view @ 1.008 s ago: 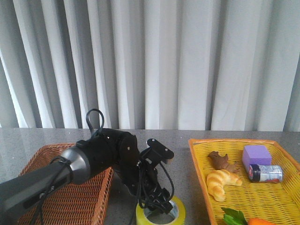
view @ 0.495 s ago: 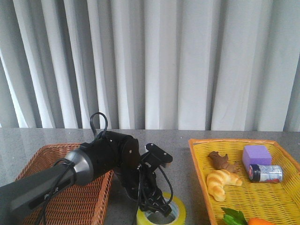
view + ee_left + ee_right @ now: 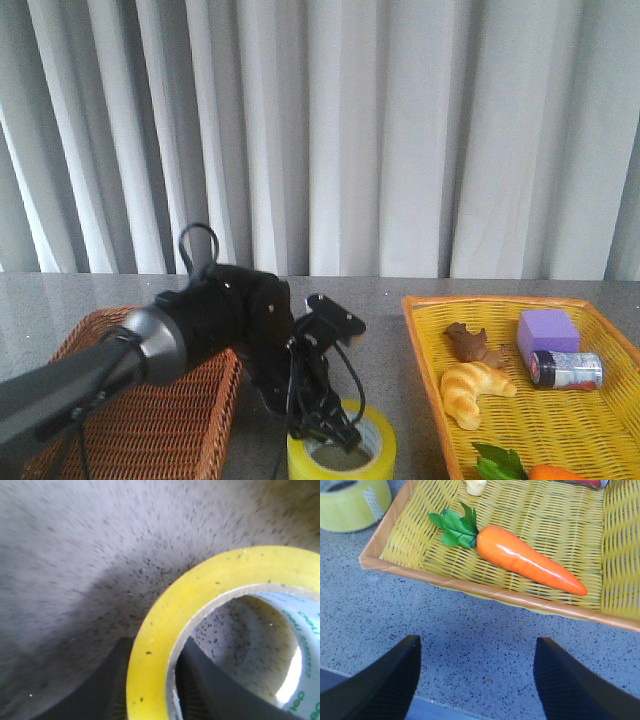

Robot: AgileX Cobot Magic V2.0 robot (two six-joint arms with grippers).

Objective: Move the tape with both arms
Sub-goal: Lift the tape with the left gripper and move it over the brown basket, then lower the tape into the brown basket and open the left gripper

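Two baskets flank the wide roll of translucent yellow tape (image 3: 342, 450) we see at six o'clock on the grey speckled table (image 3: 390, 330): a brown wicker basket (image 3: 150, 420) at eight and a yellow wicker tray (image 3: 560, 420) at four holding a croissant (image 3: 475, 390), purple block (image 3: 548, 330), silver can (image 3: 566, 369) and orange carrot (image 3: 527, 560). Our left gripper (image 3: 330, 425) clamps the roll's wall, one finger (image 3: 200, 690) inside the core. Our right gripper (image 3: 475, 680) hangs wide apart, holding nothing.
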